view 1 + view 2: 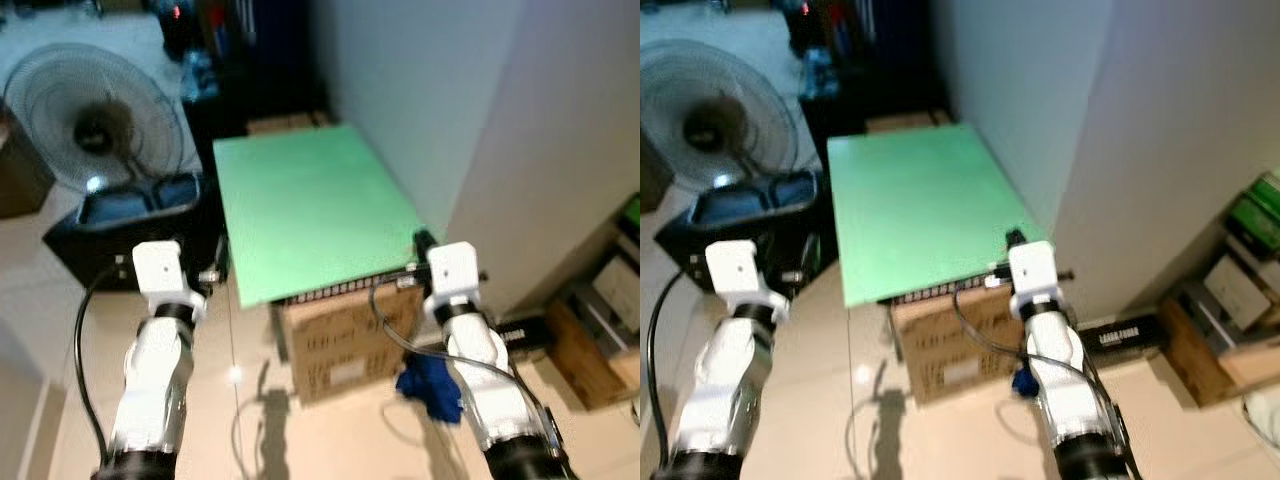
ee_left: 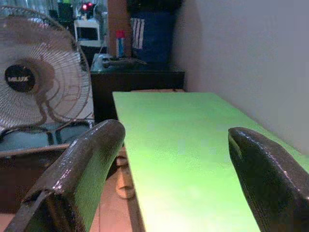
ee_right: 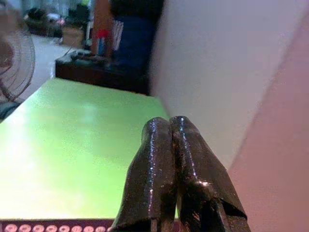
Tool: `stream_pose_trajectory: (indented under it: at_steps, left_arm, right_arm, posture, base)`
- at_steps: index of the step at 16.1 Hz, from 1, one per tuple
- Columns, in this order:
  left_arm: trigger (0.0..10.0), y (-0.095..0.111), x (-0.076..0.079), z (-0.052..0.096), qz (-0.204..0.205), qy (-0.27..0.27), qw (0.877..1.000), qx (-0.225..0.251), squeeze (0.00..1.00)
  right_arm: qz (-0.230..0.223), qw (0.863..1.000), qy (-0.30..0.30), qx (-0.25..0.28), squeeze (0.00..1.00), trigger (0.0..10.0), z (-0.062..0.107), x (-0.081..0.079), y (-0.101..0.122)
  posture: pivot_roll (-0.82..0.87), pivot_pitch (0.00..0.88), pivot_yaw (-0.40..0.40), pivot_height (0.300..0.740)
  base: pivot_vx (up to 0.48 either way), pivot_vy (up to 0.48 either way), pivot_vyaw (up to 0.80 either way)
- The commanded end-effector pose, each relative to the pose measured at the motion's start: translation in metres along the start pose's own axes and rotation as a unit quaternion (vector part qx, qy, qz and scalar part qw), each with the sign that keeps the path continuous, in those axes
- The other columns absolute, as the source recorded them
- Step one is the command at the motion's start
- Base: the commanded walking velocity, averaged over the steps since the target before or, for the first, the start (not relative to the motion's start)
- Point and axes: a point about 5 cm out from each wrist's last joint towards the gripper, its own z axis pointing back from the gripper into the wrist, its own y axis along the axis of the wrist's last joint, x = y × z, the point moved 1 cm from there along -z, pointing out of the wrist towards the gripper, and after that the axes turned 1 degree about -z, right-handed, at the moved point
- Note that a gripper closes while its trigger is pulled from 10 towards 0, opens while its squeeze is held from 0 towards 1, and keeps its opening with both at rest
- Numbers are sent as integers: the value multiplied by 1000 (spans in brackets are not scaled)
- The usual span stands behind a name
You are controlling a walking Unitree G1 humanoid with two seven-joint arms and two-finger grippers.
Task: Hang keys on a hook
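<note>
Hovering at the flat green desk (image 1: 310, 205), we keep our right hand (image 3: 174, 140) pressed together at its five o'clock corner, left hand (image 2: 174, 159) spread at seven o'clock; keys unseen.

lettering on fan hub (image 2: 20, 78) legible

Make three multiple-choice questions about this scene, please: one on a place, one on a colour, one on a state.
1. Where is the fan?
A. on the robot's left
B. on the board
C. on the robot's right

2. What colour is the board?
A. red
B. green
C. black

3. How do the pincers stand?
A. both open
B. left shut, right open
C. left open, right shut

Answers:
1 A: the fan stands left of the board.
2 B: its top is plain green.
3 C: the left pincer shows a wide gap between its fingers, while the right pincer has its fingers pressed together.
</note>
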Motion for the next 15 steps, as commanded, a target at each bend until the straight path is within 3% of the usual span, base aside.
stream_pose_trajectory:
  at_steps: [1, 10, 15]
  left_arm:
    - [10000, 2, 1, -5, -7, 0, 1000, -3, 0]
    - [10000, -14, 10, 2, 5, 18, 999, -33, 0]
    - [10000, -16, 8, 2, 2, 29, 999, -38, 0]
  right_arm:
    - [-4, 1000, 4, -7, 0, 0, -3, 0, 0]
    - [-11, 999, 41, -29, 0, 0, -8, -11, -7]
    - [-12, 999, 42, -30, 0, 0, -16, -9, -6]
  posture:
    - [-153, 0, 57, 740]
    - [-130, 0, 29, 740]
    - [-117, 0, 20, 740]
  base:
    - [0, 0, 800]
    - [0, 0, 800]
    - [0, 0, 800]
